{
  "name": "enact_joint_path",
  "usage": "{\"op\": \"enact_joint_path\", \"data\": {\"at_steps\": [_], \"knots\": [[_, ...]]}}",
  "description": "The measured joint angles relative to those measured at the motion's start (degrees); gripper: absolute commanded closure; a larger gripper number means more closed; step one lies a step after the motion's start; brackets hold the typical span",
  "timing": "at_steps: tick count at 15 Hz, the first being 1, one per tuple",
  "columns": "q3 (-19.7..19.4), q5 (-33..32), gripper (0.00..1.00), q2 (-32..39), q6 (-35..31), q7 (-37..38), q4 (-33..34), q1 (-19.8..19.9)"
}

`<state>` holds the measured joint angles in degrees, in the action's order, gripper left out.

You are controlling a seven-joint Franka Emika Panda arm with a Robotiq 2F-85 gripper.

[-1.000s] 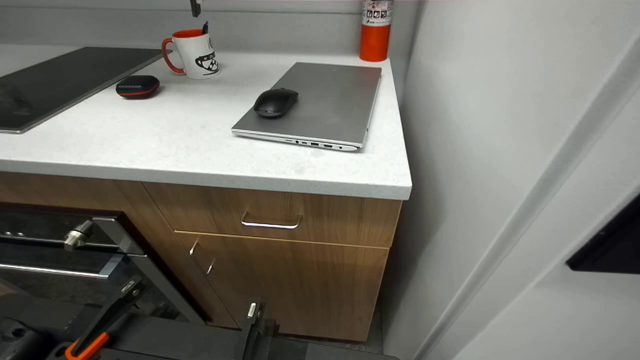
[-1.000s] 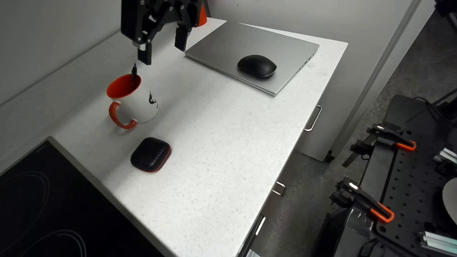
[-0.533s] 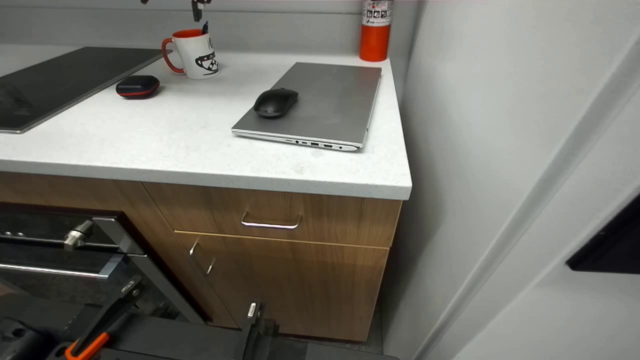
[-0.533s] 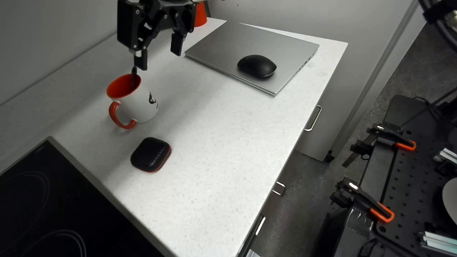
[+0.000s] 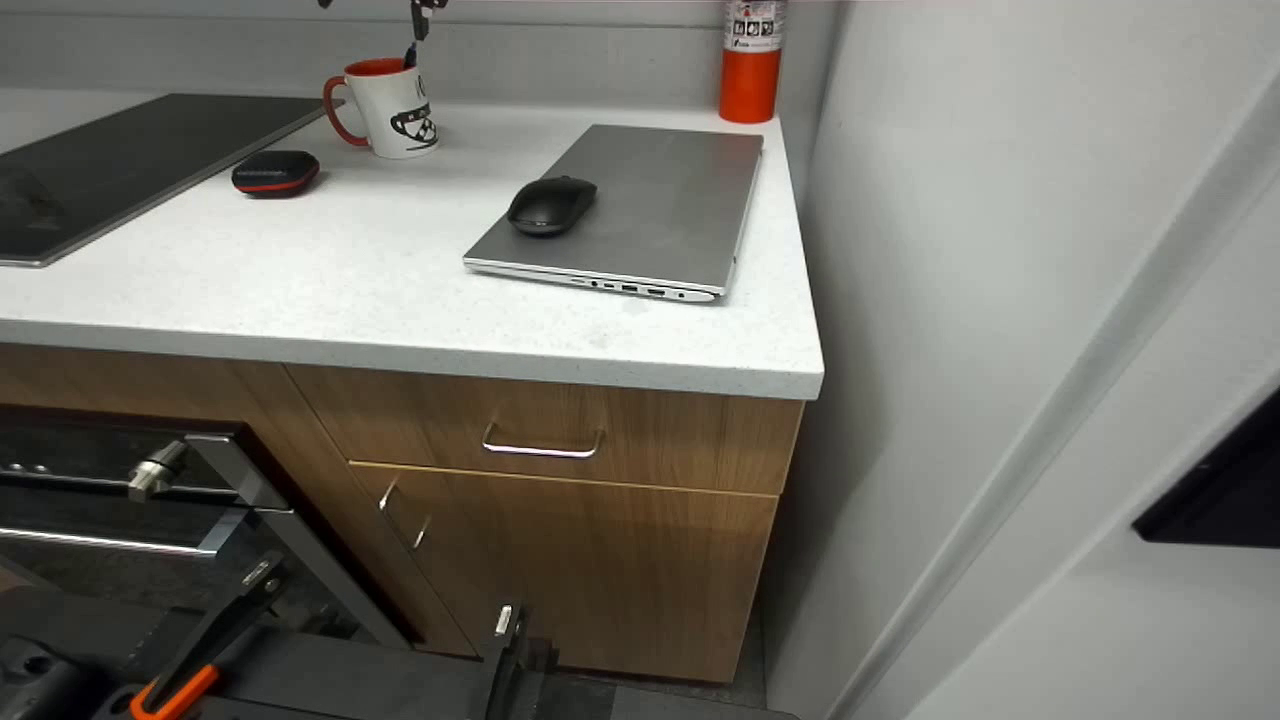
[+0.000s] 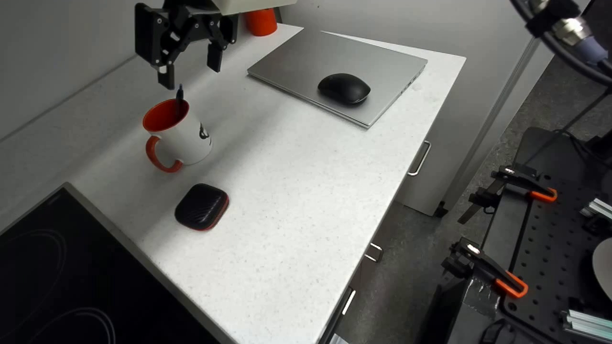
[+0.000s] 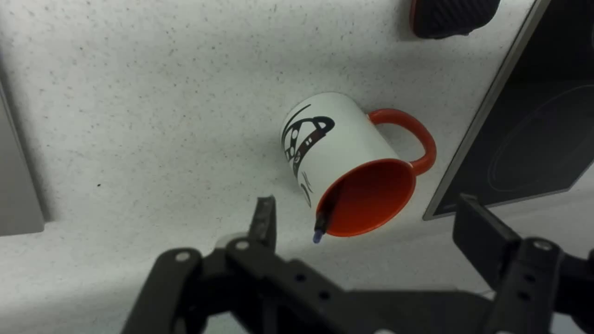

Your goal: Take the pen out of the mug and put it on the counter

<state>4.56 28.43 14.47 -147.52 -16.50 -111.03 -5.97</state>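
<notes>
The white mug with a red handle and red inside (image 5: 400, 118) stands upright on the white counter (image 5: 330, 260); it also shows in the other views (image 6: 187, 142) (image 7: 345, 139). The dark pen (image 6: 180, 95) stands in it, leaning on the rim, with its blue-tipped end sticking out (image 7: 320, 228) (image 5: 410, 57); its lower part is hidden inside the mug. My gripper (image 6: 191, 71) is open and empty above the mug's rim. In the wrist view the pen's end lies between the fingers (image 7: 366, 204), nearer the left one, touching neither. An exterior view shows only the fingertips at its top edge (image 5: 372, 12).
A black-and-red case (image 6: 202, 207) lies near the mug. A dark cooktop (image 6: 62, 277) lies beyond it. A grey laptop (image 5: 640, 210) carries a black mouse (image 5: 552, 205). A red canister (image 5: 750, 85) stands in the back corner by the walls.
My open gripper has dipped slightly, then shifted left in an exterior view and a little right in the opposite picture, over the mug. The pen and mug have not moved.
</notes>
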Motion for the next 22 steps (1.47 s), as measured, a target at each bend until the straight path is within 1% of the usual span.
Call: {"op": "enact_joint_path", "data": {"at_steps": [8, 13, 14, 15, 22], "knots": [[1.86, -1.07, 0.00, 9.18, 0.02, 0.15, 8.92, 2.04], [3.59, -1.09, 0.00, 13.06, 0.10, 0.15, 12.66, 3.71], [4.07, -1.09, 0.25, 13.52, 0.19, 0.15, 13.23, 4.07], [4.58, -1.09, 0.26, 13.86, 0.22, 0.15, 13.67, 4.39], [7.41, -1.01, 0.81, 14.36, 0.64, 0.14, 15.13, 6.15]]}}
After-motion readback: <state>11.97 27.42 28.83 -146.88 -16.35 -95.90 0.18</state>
